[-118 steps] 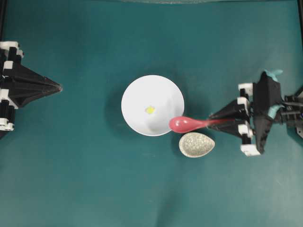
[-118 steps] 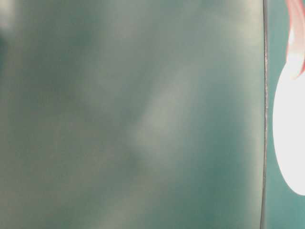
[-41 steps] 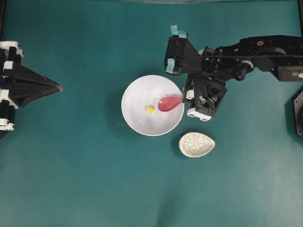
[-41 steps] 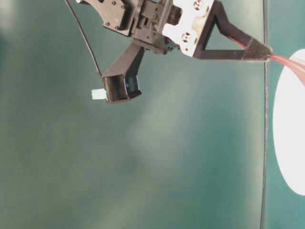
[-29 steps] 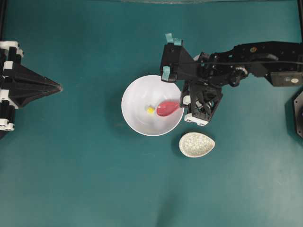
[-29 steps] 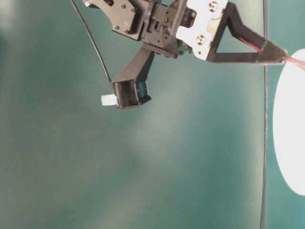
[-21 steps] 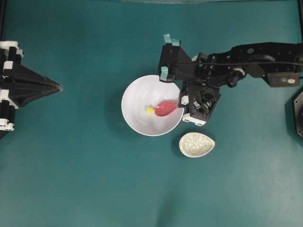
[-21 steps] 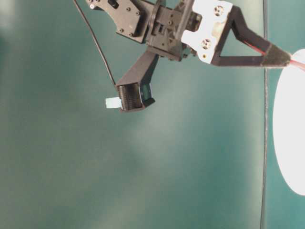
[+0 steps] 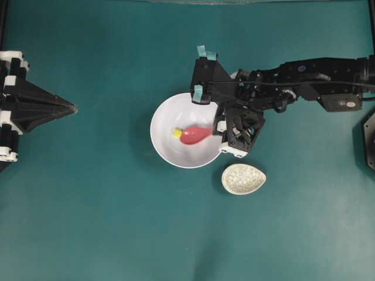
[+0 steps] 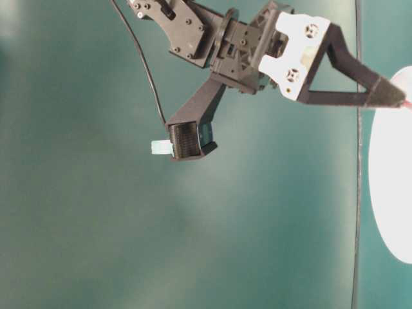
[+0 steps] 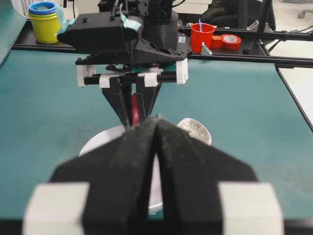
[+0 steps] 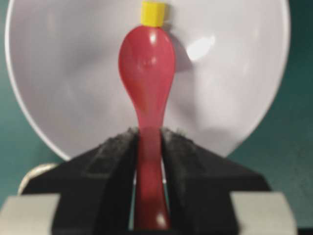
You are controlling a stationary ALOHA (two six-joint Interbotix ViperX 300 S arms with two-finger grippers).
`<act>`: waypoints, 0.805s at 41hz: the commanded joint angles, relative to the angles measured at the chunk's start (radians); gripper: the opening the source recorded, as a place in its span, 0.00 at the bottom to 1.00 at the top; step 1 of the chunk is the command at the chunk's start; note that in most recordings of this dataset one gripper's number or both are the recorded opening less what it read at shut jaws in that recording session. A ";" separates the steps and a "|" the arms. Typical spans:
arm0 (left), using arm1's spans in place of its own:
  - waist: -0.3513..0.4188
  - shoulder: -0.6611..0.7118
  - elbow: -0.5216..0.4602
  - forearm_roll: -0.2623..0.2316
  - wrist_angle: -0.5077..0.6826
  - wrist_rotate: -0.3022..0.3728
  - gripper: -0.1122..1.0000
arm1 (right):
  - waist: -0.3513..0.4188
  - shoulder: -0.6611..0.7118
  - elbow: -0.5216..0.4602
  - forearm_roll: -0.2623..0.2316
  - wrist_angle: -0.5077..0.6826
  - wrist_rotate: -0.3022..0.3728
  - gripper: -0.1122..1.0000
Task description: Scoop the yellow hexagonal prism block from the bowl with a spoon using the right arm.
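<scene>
The white bowl [image 9: 166,149] sits mid-table; it also shows in the right wrist view [image 12: 234,73]. My right gripper [image 9: 218,129] [image 12: 148,134] is shut on the handle of the pink-red spoon [image 9: 193,134] [image 12: 146,63]. The spoon's scoop lies inside the bowl, and its tip touches the yellow hexagonal prism block [image 9: 176,133] [image 12: 154,13], which sits just beyond the tip, not in the scoop. My left gripper [image 9: 73,108] [image 11: 155,122] is shut and empty at the far left, away from the bowl.
A small speckled beige oval dish [image 9: 243,178] [image 11: 195,129] lies just beside the bowl, under my right wrist. Beyond the table's far edge in the left wrist view stand a red cup [image 11: 202,34] and a yellow-blue cup stack [image 11: 43,19].
My right arm brought the spoon from beside the bowl into it, then slid the scoop leftward. The block has been pushed left across the bowl ahead of the tip. The left arm stayed still.
</scene>
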 commanded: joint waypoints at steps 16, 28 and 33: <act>0.002 0.008 -0.011 0.003 -0.011 0.000 0.09 | 0.017 -0.009 -0.021 0.000 -0.089 -0.005 0.31; 0.002 0.008 -0.011 0.003 -0.011 -0.002 0.09 | 0.017 -0.009 -0.021 0.000 -0.140 -0.011 0.31; 0.002 0.008 -0.011 0.003 -0.011 -0.002 0.09 | 0.017 -0.009 -0.021 0.000 -0.155 -0.014 0.31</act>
